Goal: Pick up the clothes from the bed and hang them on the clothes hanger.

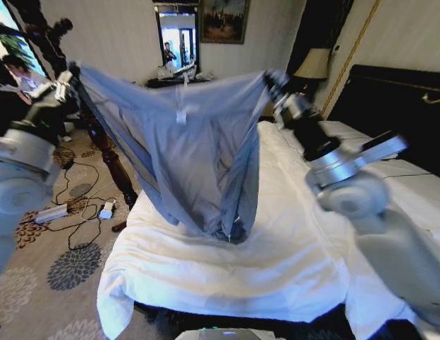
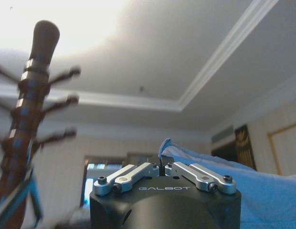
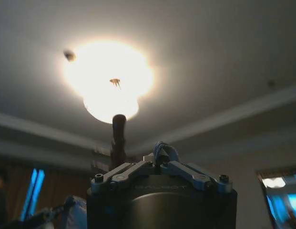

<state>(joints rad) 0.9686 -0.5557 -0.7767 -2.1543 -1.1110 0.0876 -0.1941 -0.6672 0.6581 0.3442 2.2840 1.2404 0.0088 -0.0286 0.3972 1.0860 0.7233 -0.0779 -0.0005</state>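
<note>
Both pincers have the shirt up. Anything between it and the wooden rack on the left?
Nothing visible blocks it. The wrinkled light-grey shirt hangs spread between left pincer and right pincer, above the white-duvet bed. The dark turned-wood rack stands directly beside its left edge.

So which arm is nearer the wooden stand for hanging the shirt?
Left. The left gripper holds the shirt corner right beside the wooden stand, whose pegs loom close in its wrist view. The right gripper holds the other corner over the bed, farther off.

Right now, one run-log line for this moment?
left gripper: shut on shirt | right gripper: shut on shirt | shirt: spread above bed
</note>
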